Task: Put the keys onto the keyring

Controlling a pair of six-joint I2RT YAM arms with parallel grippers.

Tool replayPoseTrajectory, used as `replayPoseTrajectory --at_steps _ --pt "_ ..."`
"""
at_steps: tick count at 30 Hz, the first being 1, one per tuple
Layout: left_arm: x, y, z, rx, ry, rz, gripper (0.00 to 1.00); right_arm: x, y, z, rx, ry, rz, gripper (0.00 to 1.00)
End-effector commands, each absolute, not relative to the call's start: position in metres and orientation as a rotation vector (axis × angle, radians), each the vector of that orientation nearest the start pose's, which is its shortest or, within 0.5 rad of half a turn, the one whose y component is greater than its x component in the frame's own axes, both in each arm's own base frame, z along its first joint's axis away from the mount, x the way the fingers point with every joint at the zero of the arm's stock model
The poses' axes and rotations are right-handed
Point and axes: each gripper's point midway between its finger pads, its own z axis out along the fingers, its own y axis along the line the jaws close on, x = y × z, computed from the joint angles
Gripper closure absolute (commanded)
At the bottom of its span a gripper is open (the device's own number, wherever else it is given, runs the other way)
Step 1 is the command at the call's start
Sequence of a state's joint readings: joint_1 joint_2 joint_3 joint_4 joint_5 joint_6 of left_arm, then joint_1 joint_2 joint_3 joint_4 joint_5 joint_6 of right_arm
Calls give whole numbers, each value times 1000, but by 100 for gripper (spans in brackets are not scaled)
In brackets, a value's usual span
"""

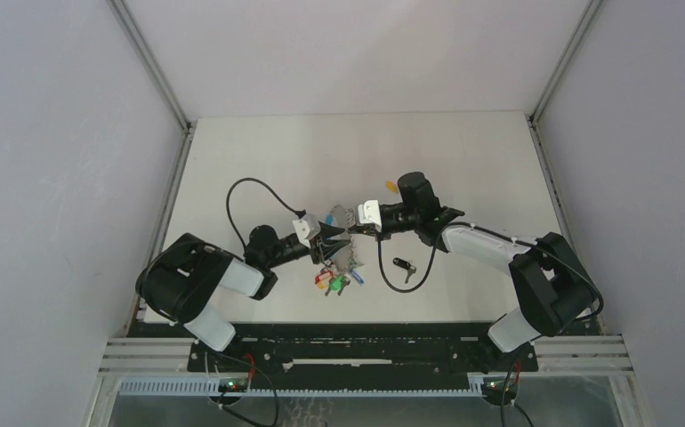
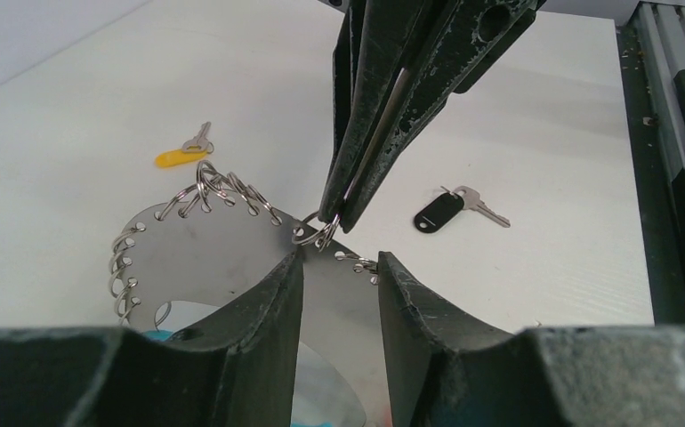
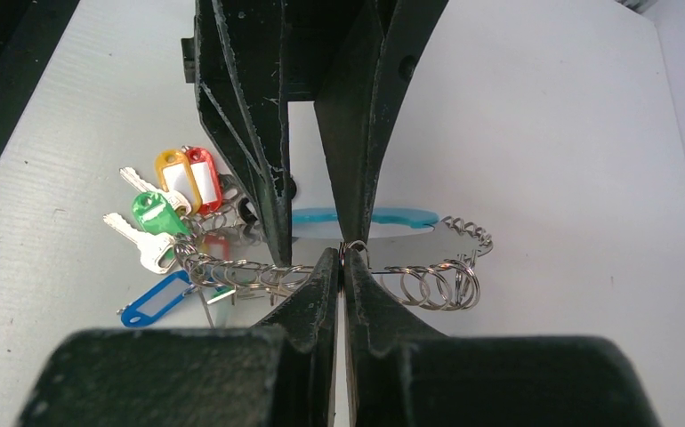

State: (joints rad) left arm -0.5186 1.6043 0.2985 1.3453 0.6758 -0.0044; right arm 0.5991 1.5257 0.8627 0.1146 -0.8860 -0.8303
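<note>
Left gripper (image 2: 339, 267) is closing on the keyring (image 2: 205, 258) above mid-table, jaws part-spread across its plate, so right gripper (image 2: 334, 213), pinched shut on one split ring (image 2: 314, 233), can presumably open it for loose keys (image 2: 450, 209) nearby.

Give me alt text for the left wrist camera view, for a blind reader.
The right gripper pinches a small split ring on the metal band of the keyring, which the left gripper is closing on at the frame's bottom. Behind, a yellow-tagged key and a black-tagged key lie loose on the white table.
</note>
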Motion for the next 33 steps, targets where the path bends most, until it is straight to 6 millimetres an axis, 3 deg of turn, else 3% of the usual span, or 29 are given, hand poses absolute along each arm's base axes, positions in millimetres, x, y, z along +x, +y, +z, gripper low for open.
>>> replayPoseTrajectory --at_steps 1,17,28,33 --pt "269 -284 154 937 1199 -916 61 258 328 166 -1639 1010 785 100" --pt "267 -291 160 957 1171 -941 79 256 331 165 -1638 1010 810 100" --pt "270 -293 164 942 1145 -912 80 251 329 149 -1638 1105 862 100" --pt "270 -296 169 939 1129 -901 86 250 329 145 -1640 1129 874 100"
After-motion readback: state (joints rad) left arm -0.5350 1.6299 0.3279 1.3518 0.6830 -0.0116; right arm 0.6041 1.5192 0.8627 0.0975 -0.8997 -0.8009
